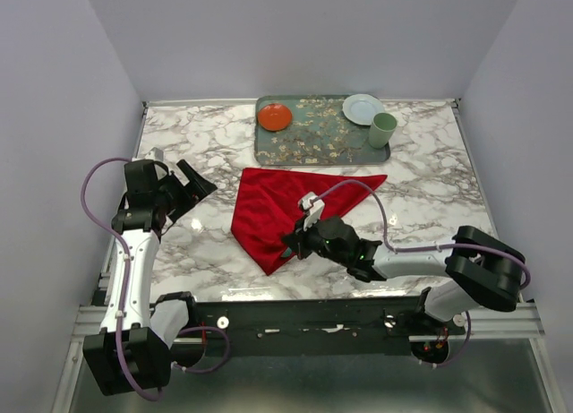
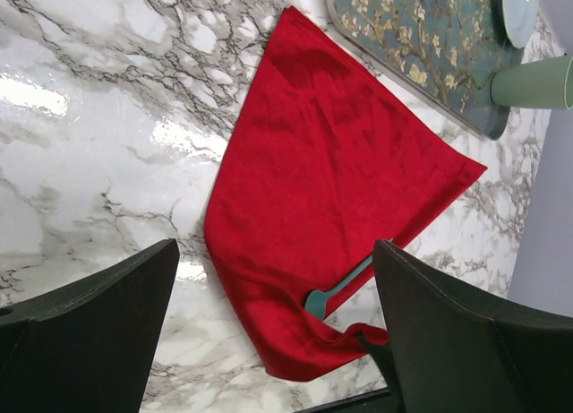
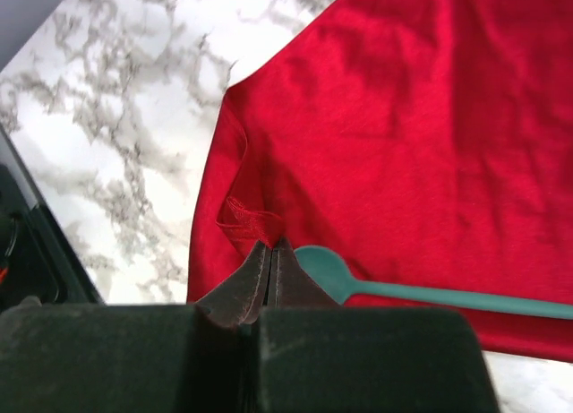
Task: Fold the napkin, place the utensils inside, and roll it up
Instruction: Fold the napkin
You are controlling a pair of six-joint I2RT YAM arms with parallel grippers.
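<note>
Bare counter (image 1: 439,176) right of the napkin (image 1: 269,202), tray (image 1: 313,146) just behind, left hand (image 1: 192,196) at left, right hand (image 1: 288,245) over near corner.

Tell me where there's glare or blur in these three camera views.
Top external: even light, sharp, faint sheen on the marble table. Left wrist: strong glare on the marble at left, the left pincer dark. Right wrist: the napkin crisp, the shut right pincer dark and slightly soft.
</note>
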